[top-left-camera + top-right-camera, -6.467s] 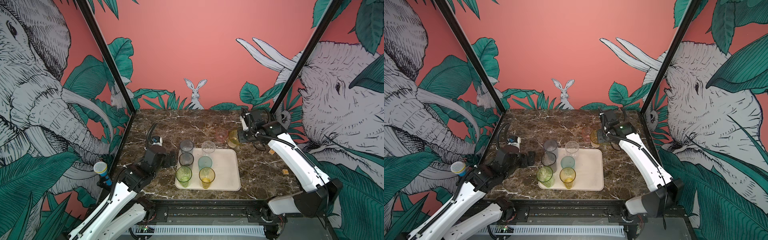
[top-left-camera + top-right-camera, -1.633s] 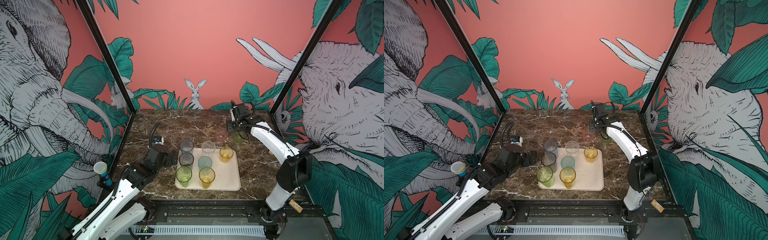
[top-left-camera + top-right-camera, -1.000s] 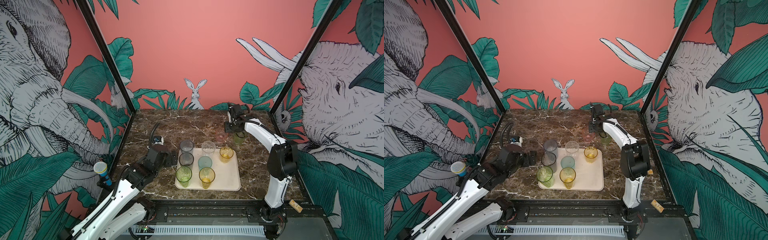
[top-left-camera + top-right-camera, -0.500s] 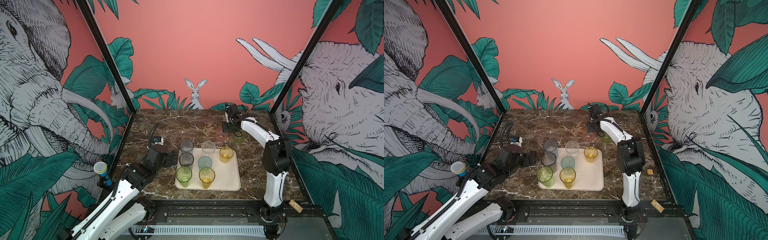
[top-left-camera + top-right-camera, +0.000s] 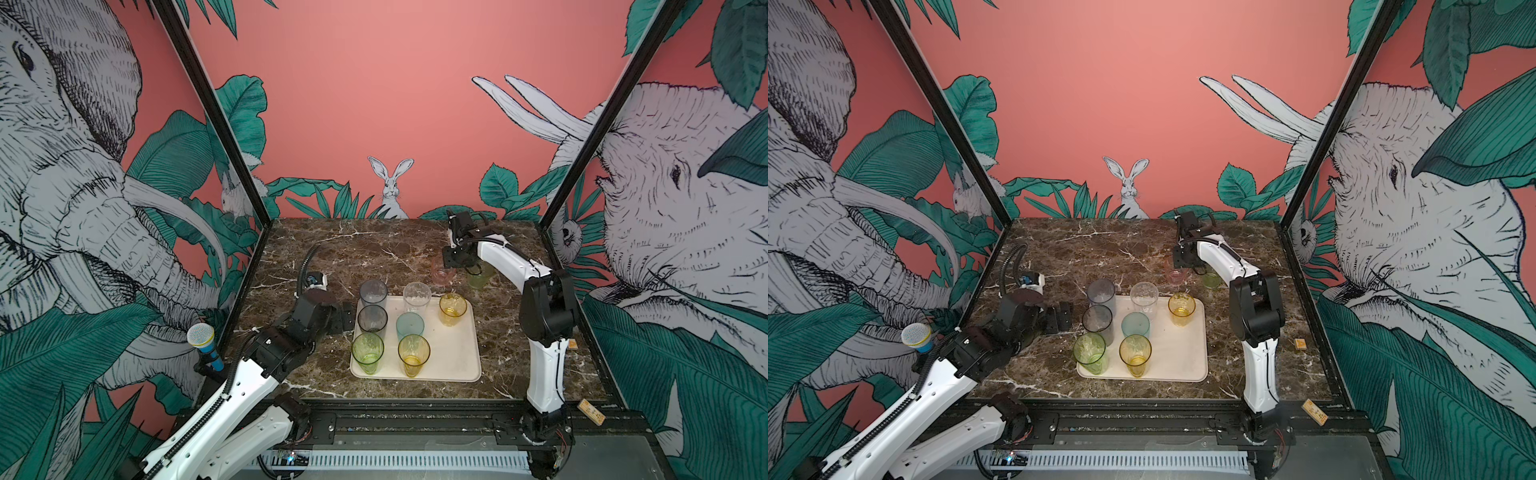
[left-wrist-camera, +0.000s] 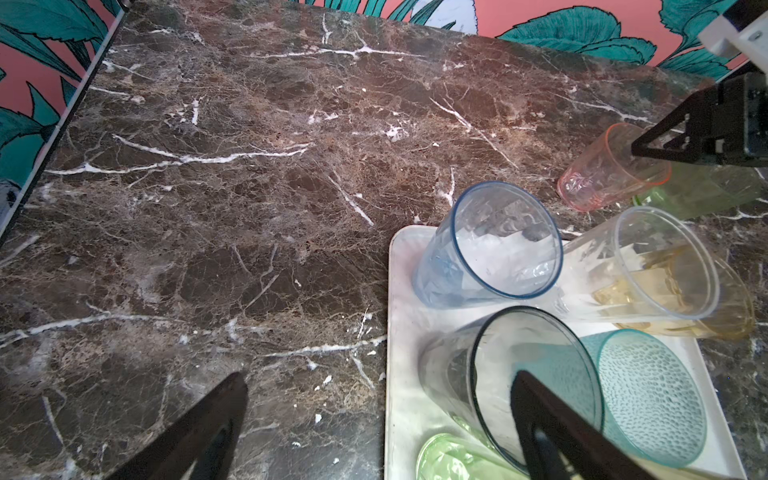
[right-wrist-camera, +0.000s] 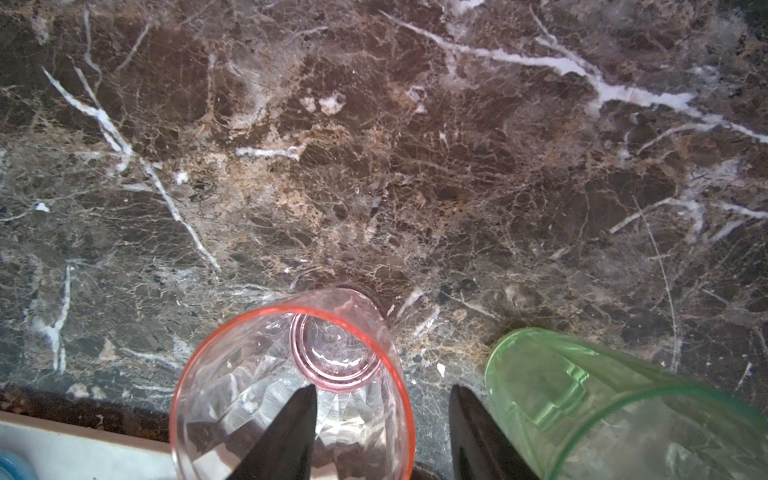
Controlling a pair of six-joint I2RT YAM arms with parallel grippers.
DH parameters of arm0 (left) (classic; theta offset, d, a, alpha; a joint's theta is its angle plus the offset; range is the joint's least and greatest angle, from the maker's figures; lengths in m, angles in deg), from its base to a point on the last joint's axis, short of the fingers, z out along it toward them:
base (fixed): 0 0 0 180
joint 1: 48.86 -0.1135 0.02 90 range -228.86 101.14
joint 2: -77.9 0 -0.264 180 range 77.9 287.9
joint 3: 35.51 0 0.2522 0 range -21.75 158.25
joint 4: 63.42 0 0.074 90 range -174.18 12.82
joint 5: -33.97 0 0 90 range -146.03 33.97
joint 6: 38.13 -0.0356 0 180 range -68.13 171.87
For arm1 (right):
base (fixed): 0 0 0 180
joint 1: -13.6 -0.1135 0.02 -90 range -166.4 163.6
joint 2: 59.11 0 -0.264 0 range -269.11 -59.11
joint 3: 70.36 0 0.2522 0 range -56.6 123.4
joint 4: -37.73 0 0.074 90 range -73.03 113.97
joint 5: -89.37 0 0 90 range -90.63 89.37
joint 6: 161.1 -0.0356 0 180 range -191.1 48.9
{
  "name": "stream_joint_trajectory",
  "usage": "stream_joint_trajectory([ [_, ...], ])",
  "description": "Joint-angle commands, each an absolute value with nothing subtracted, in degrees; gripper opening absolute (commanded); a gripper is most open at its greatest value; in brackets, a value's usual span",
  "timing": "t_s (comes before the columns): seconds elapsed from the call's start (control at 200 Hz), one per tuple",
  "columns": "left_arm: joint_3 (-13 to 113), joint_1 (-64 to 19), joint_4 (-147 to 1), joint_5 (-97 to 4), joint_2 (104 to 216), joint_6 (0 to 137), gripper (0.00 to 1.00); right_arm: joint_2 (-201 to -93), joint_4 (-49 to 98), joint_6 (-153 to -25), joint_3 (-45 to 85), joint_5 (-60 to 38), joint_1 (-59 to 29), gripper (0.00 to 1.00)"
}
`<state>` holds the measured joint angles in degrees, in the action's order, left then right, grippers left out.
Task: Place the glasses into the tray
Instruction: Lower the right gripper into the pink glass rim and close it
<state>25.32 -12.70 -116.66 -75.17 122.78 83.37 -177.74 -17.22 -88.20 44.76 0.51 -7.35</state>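
Observation:
The cream tray [image 5: 451,353] [image 5: 1179,353] holds several glasses, among them a tall grey one [image 5: 373,293], a clear one [image 5: 417,296] and an amber one [image 5: 453,309]. Behind the tray, a pink glass [image 5: 441,275] [image 7: 257,374] and a pale green glass [image 5: 478,280] [image 7: 582,395] stand on the marble. My right gripper [image 5: 453,262] [image 7: 382,390] is open over the pink glass. One finger is inside it and the other is outside, between the two glasses. My left gripper [image 5: 341,318] [image 6: 378,378] hangs open at the tray's left edge, holding nothing.
The tray's front right corner is bare. A small wooden block [image 5: 572,344] lies on the marble at the right, and another [image 5: 590,411] lies on the front frame. A blue and yellow microphone [image 5: 201,338] stands outside the left post.
The amber glass went from the right gripper into the tray. The right gripper then moved back and left over the pink glass, its arm folding upright. The left arm has barely moved.

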Motion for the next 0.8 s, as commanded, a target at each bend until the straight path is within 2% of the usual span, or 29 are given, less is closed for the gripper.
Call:
stream_joint_trajectory([
  [0.0,25.2,-13.1,-117.2,-76.1,122.4,83.2,0.99,-179.2,-18.1,-87.9,46.7,0.2,-7.2,0.53],
  [0.47,24.6,-13.1,-118.0,-76.5,121.1,83.4,0.99,-181.3,-18.7,-88.1,47.9,0.2,-7.2,0.47],
  [0.655,24.3,-13.1,-118.0,-76.5,121.1,83.7,0.99,-181.6,-18.9,-87.7,48.2,0.5,-7.2,0.35],
  [0.795,24.1,-13.1,-118.0,-76.4,120.9,83.8,0.99,-181.2,-19.0,-87.4,48.0,0.6,-7.2,0.22],
])
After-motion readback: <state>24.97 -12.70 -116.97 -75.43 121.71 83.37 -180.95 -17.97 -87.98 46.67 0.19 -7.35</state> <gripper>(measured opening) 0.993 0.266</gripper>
